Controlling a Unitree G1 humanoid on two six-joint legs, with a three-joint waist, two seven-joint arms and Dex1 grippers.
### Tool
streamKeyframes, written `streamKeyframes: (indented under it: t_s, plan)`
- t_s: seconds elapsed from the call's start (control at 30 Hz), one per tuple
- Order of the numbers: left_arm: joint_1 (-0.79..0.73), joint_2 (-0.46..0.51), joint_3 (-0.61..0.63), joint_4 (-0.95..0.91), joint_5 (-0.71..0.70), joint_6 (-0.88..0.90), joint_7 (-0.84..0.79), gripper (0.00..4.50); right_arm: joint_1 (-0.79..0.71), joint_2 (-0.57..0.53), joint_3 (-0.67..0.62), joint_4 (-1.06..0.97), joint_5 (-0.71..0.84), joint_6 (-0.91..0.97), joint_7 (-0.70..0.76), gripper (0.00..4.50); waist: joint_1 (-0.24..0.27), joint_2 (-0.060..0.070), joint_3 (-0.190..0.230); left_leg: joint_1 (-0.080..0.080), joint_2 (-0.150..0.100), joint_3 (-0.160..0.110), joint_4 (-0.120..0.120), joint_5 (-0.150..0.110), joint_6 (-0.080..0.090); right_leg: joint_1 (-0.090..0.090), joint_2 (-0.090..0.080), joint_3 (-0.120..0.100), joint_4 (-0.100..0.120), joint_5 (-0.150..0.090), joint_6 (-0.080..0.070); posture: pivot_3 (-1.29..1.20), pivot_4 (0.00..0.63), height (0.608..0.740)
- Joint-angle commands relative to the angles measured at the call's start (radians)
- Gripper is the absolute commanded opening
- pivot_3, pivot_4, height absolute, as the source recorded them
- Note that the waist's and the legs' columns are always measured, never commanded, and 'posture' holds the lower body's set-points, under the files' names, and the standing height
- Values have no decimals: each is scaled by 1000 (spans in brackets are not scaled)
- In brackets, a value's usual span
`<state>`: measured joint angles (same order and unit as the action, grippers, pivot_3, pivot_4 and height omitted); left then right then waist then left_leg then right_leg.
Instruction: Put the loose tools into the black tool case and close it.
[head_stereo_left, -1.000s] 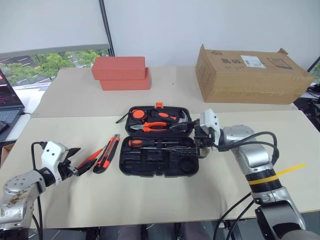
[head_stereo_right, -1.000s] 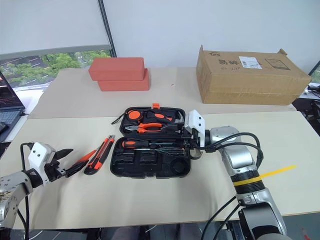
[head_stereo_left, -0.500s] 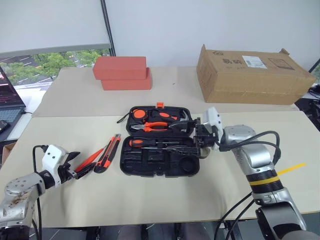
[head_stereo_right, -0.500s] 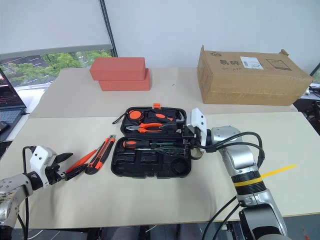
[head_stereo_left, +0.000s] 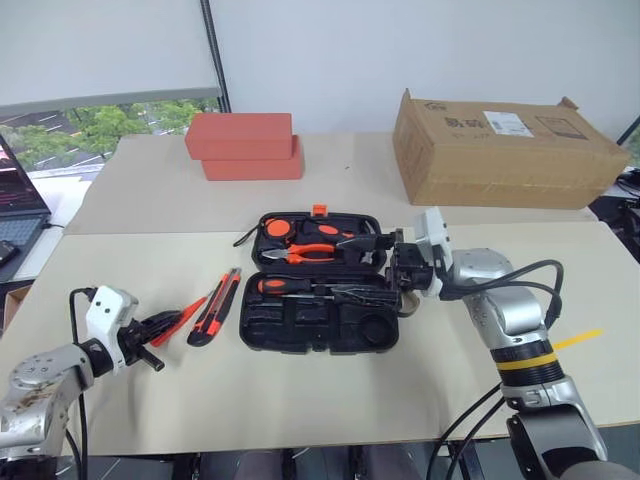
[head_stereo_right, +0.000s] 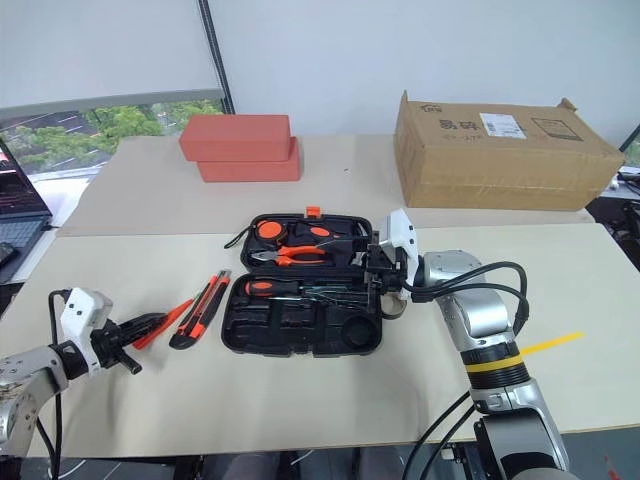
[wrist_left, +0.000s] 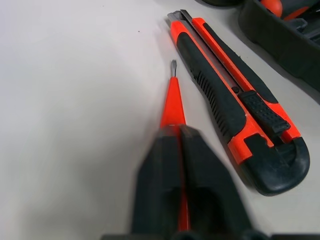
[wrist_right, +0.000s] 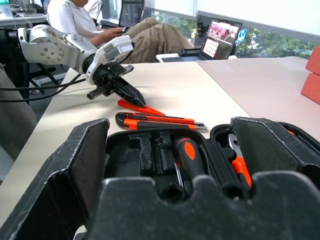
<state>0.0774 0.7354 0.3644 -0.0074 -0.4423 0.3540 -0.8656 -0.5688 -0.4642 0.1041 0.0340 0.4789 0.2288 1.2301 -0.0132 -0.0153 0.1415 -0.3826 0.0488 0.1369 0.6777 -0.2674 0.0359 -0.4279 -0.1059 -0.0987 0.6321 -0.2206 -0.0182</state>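
The black tool case lies open at the table's middle, with pliers, a hammer and an orange-handled screwdriver in its slots. Left of it lie the orange-black utility knife and the thin orange strip tool. My left gripper is shut empty just over the strip tool's near end; in the left wrist view its fingers are over the strip beside the knife. My right gripper stands open at the case's right edge, pointing across the case. A small grey tape roll shows partly beneath it.
A brown cardboard box stands at the back right and red-orange blocks at the back left. A laptop sits off the table's left edge. A seated person shows beyond the table's left side.
My left gripper has gone from open to shut, closing just over the strip tool's near end. The right arm has stayed at the case's right edge.
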Motion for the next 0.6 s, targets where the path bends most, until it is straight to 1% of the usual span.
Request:
streamKeyframes:
  t_s: [0.03,0.23,0.27,0.4,0.5,0.6]
  plan:
    - [-43,4,47,-55,-61,6,-6,54,-21,-5,-37,-46,42,12,4,4500,2,0,0,0,0,0,0,0,0,0,0,0,0,0,0,0,150,711]
    - [-175,20,6,-94,-119,50,-31,54,-18,-15,-60,-54,61,20,4,4500,8,0,0,-1,0,-1,0,0,-1,1,0,-2,0,0,0,0,150,711]
    - [-182,25,1,-88,-113,53,-35,54,-13,-19,-63,-57,60,19,2,4500,8,0,0,-1,-1,-1,0,2,-4,1,0,-1,0,0,0,0,150,711]
    - [-142,66,-7,-39,-70,43,-80,54,3,-23,-70,-70,54,14,-15,4500,-7,0,0,-1,-1,1,-1,2,-4,0,1,0,-1,0,0,0,150,711]
    - [-86,103,-33,-20,-27,14,-128,755,24,-21,-69,-88,55,15,-25,4500,-10,0,0,0,0,2,-1,2,-5,0,3,0,-1,0,0,0,150,711]
    - [-73,129,-66,24,41,-41,-135,1860,33,-18,-66,-97,52,15,-31,4500,-2,0,0,0,0,2,-1,2,-5,-1,6,0,-1,0,0,0,150,711]
